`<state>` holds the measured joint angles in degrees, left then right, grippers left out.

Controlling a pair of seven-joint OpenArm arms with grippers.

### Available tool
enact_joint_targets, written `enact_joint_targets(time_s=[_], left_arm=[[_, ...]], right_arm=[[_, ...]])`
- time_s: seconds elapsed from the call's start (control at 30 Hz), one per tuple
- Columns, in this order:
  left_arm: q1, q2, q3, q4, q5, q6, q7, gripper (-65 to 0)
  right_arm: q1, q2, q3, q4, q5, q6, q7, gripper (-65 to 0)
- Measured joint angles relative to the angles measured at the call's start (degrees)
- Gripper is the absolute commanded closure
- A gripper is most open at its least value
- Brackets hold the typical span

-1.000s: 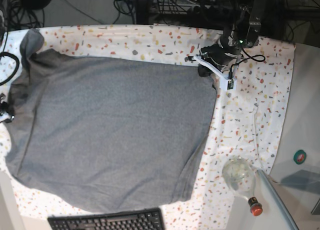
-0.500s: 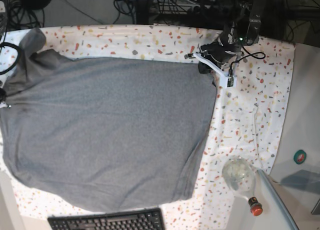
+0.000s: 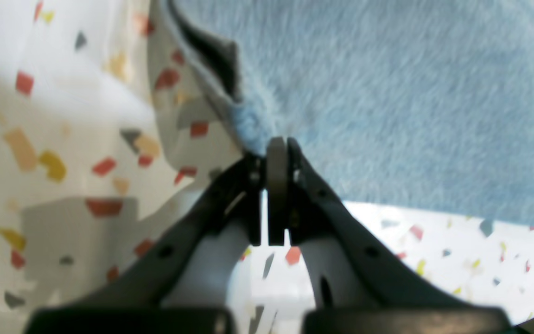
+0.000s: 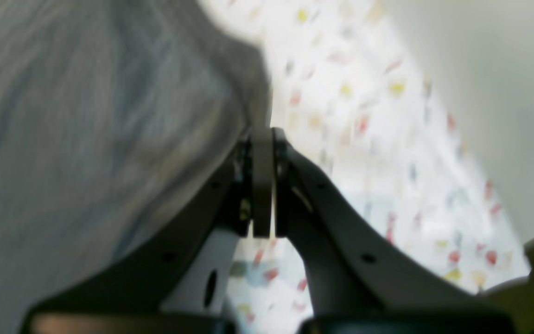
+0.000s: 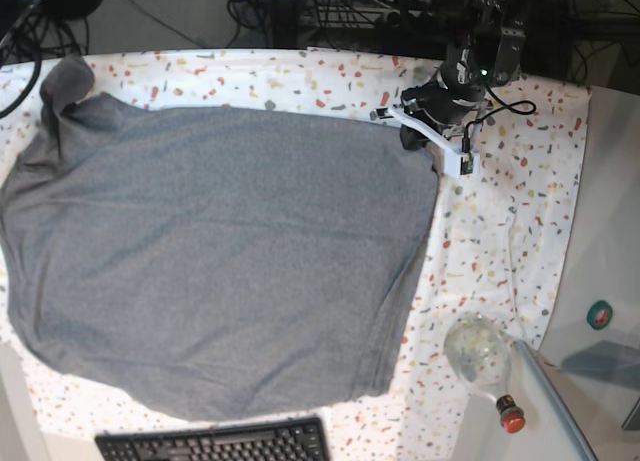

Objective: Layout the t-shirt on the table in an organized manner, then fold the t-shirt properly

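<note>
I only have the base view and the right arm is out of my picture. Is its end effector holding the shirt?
Observer: No. In the right wrist view the right end effector is shut, empty, above an edge of the t-shirt.
Operator: And the left one, under that arm?
Observer: The left end effector is shut on a corner of the shirt.
Operator: Is that corner flat?
Observer: No, the hem beside it curls up off the table.

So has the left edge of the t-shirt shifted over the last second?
Yes. In the base view the t-shirt has been pulled out leftward, now reaching the picture's left border, still close to the keyboard below it.
</note>
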<state>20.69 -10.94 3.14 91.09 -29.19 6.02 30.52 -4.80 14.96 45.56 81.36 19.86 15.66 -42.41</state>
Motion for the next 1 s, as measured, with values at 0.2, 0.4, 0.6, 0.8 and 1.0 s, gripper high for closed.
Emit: enact_joint_targets(time_s=[0.2, 0.4, 0.6, 0.8, 1.0], left_arm=[[0.24, -0.11, -0.04, -0.04, -0.07, 0.02, 0.11, -25.8], [-0.02, -0.17, -0.07, -0.04, 0.02, 0.02, -0.31, -42.5], [2.56, 1.42, -6.19, 0.0, -0.76, -0.94, -0.52, -43.6], [4.35, 3.93, -16.55, -0.28, 0.28, -2.03, -0.48, -43.6], [3.21, 4.39, -15.8, -3.43, -0.35, -4.98, -1.38, -43.6]], right_arm=[[-8.39, -6.08, 5.49, 16.63, -0.52, 19.96, -11.15, -37.5], [-6.19, -6.12, 5.44, 5.88, -0.31, 22.38, -11.21, -43.1], [-6.38, -7.04, 5.53, 5.4, -0.28, 22.38, -11.19, -43.1], [-6.69, -7.41, 5.6, 6.16, -0.33, 22.51, -11.43, -43.1], [-7.19, -7.39, 5.6, 6.4, -0.26, 22.49, -11.19, -43.1]])
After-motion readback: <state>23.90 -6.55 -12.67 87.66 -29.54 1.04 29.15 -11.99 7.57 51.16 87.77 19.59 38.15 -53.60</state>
